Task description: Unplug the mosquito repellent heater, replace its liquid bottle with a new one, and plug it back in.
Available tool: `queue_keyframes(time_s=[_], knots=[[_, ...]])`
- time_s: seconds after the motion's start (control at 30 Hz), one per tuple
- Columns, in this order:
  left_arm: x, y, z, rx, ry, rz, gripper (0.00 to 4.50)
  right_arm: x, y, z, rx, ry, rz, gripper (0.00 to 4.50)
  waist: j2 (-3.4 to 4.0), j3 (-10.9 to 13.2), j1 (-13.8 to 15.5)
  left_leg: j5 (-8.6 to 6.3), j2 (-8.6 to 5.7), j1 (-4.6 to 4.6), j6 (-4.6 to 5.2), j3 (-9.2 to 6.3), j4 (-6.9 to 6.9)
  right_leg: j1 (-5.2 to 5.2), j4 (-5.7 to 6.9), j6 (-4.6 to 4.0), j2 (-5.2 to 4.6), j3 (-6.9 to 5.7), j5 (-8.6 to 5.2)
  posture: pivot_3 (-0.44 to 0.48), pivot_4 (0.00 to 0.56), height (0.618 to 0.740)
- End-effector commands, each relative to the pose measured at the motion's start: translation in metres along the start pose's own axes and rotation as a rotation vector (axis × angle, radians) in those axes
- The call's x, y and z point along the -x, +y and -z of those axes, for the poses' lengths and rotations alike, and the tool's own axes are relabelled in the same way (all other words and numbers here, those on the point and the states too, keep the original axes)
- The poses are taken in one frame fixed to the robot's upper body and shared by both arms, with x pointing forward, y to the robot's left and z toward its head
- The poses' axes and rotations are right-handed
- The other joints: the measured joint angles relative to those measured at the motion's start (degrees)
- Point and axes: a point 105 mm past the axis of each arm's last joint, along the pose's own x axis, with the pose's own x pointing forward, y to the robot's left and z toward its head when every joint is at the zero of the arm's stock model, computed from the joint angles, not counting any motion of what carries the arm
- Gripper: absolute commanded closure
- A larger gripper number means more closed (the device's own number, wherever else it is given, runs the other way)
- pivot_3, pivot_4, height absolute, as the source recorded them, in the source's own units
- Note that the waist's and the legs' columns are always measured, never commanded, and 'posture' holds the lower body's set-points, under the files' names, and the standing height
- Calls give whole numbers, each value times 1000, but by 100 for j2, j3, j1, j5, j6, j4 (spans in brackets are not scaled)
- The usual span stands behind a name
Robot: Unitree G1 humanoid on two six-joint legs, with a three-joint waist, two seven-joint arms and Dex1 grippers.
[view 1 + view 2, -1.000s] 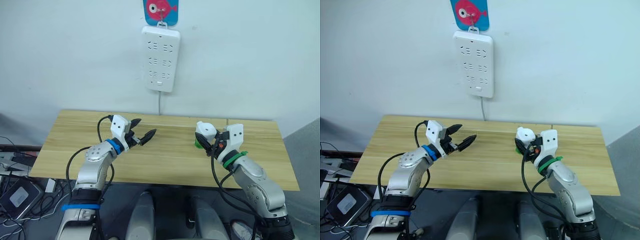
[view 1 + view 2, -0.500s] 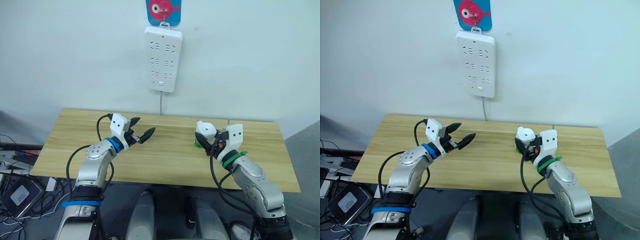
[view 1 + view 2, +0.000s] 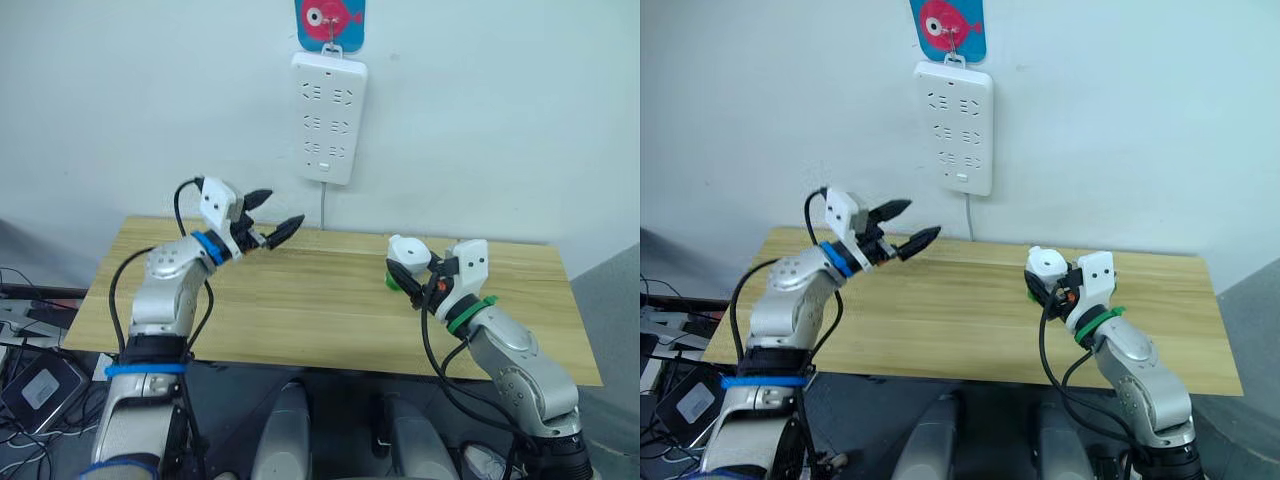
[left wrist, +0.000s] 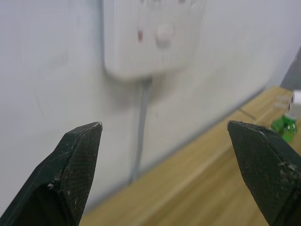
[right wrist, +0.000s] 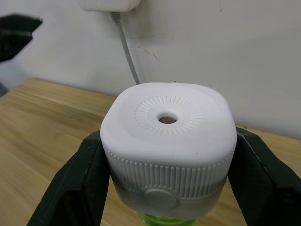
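You see a white heater (image 5: pixel 168 141) with ribbed ring pattern, green bottle (image 5: pixel 162 220) beneath, between your right gripper's (image 5: pixel 164 188) black fingers (image 5: pixel 75 183); pale wood table (image 3: pixel 320 300) below.

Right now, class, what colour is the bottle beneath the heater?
Green bottle, best in the right wrist view, under the white heater.

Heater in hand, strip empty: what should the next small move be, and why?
Probably raise the right gripper, shut on the heater with a green bottle beneath, toward the wall power strip. Its sockets look free, and the left gripper is open and holds nothing below the strip.
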Motion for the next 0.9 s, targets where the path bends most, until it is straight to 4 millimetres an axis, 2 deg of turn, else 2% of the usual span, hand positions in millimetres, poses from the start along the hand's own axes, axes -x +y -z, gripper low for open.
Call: queue_keyframes(time_s=[0.03,0.13,0.4,0.73,0.9], knots=[[-9,7,-21,-45,-48,38,0,2,7,-26,22,-81,-35,1404,0,0,-1,0,0,0,0,0,0,0,0,0,1,0,0,279,254,740],[-27,12,-31,-77,-73,67,0,0,6,-31,21,-89,-31,1404,0,0,4,0,0,-1,0,-1,1,-1,1,0,2,-3,0,275,256,740],[-56,13,-39,-107,-107,133,0,4,5,-32,19,-85,-10,1404,-1,1,-9,0,-4,-6,0,-1,2,-3,2,0,1,-3,1,253,256,740],[-73,9,-45,-113,-132,163,0,5,3,-35,12,-96,13,1404,-2,0,-5,0,-4,-8,0,-8,10,-1,6,0,2,-8,1,230,255,740],[-76,-6,-46,-55,-132,277,0,6,4,-38,12,-101,8,1404,-2,1,-12,0,-7,-12,0,-8,11,-1,4,0,-1,-8,2,226,257,740]])
